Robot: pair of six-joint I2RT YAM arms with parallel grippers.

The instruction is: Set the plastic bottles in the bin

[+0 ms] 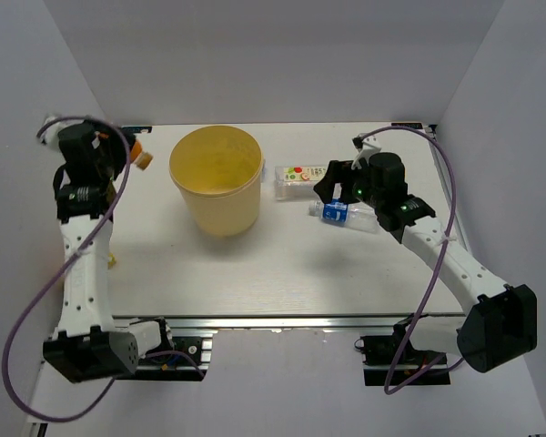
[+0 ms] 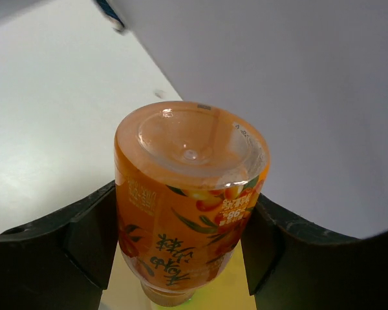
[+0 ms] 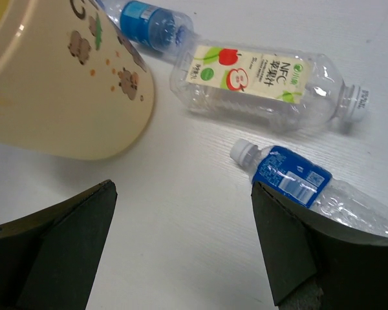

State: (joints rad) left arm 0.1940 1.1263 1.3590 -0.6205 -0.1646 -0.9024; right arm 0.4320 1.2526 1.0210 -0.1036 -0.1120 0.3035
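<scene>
My left gripper (image 1: 126, 153) is raised at the back left, left of the bin, and is shut on the orange bottle (image 2: 187, 200), whose cap end (image 1: 144, 160) pokes out toward the bin. The yellow bin (image 1: 217, 157) stands upright at centre back. To its right lie the clear bottle with the white-yellow label (image 1: 300, 180) (image 3: 258, 84) and the clear bottle with the blue label and white cap (image 1: 346, 215) (image 3: 291, 177). My right gripper (image 1: 332, 189) (image 3: 181, 187) is open and empty well above the table, beside that blue-label bottle. The green bottle is out of view.
Another clear bottle end with a blue band (image 3: 149, 22) lies close to the bin's wall (image 3: 64, 84) in the right wrist view. White walls enclose the table on three sides. A metal rail (image 1: 282, 320) runs along the near edge.
</scene>
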